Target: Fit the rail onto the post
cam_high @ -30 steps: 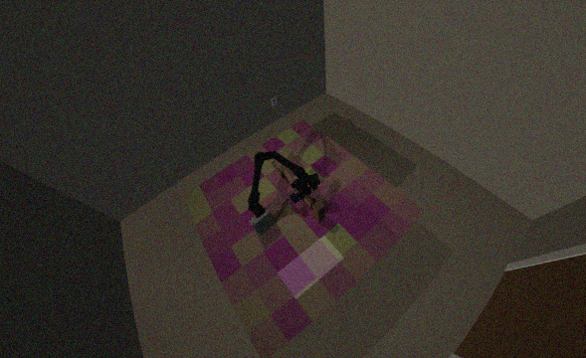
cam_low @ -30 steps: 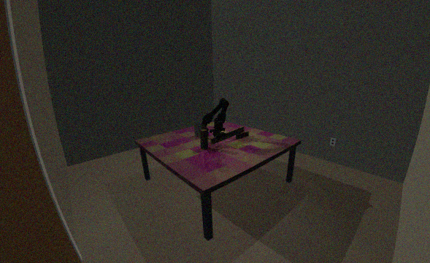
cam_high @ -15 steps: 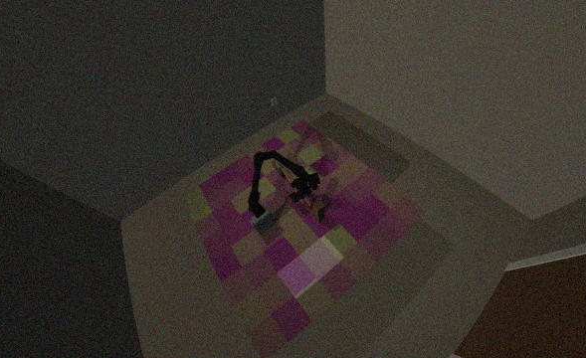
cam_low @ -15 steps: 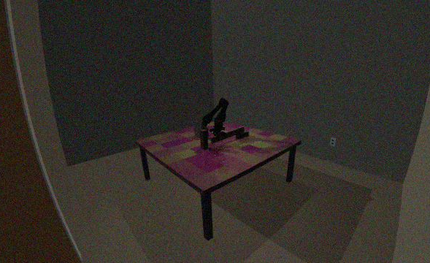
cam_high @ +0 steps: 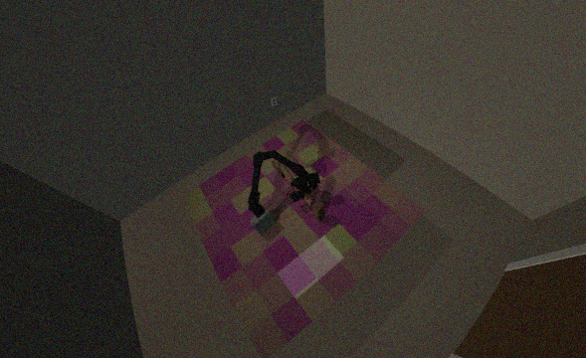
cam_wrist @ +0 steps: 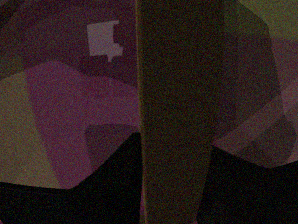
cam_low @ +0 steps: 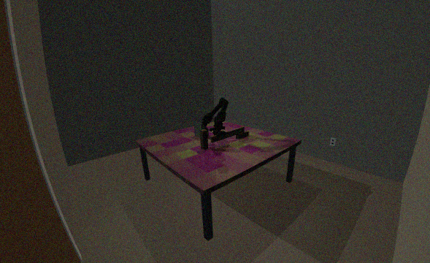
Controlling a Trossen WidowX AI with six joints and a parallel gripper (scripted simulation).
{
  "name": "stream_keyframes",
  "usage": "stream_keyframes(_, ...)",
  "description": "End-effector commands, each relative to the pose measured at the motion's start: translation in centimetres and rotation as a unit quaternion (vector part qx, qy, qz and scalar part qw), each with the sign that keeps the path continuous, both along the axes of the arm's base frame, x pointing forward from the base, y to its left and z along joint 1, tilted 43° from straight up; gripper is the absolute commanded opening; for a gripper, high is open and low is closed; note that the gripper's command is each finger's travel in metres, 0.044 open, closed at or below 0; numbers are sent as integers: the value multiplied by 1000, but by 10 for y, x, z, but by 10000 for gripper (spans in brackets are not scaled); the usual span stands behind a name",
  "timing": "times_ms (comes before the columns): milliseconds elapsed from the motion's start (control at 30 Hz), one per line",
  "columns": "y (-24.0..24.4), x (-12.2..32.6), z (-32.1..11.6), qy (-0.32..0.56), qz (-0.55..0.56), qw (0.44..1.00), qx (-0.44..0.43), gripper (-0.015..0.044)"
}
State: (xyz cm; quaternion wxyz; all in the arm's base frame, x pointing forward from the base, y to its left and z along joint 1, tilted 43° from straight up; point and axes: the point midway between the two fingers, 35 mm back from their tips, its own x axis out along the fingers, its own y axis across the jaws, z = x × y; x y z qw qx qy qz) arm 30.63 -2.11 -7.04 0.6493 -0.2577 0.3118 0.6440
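Observation:
The long wooden rail (cam_low: 231,134) (cam_wrist: 177,75) runs from the footboard block (cam_low: 242,135) toward the upright post (cam_low: 204,140) (cam_high: 320,214). My gripper (cam_low: 217,134) (cam_wrist: 157,139) is shut on the rail near its post end, with a black finger on each side of it in the wrist view. In the exterior view the near end appears raised off the table and stands beside the post with a small gap. The far end is at the footboard block; its seating in the bracket is too dark to tell. The pegs and the holes cannot be made out.
The table (cam_low: 207,164) has a patchwork top of magenta, yellow and tan squares. The black arm (cam_high: 256,181) (cam_low: 223,104) arches over from its base beside the post and rail. A bright patch of light (cam_high: 312,264) lies on the table. Shadows fall around the post.

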Motion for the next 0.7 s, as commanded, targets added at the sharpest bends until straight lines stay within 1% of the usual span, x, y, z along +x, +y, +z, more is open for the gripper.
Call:
stream_keyframes(0,-5,3,4,-5,-5,1000,0,0)
stream_keyframes(667,-12,2,11,-5,-5,1000,0,0)
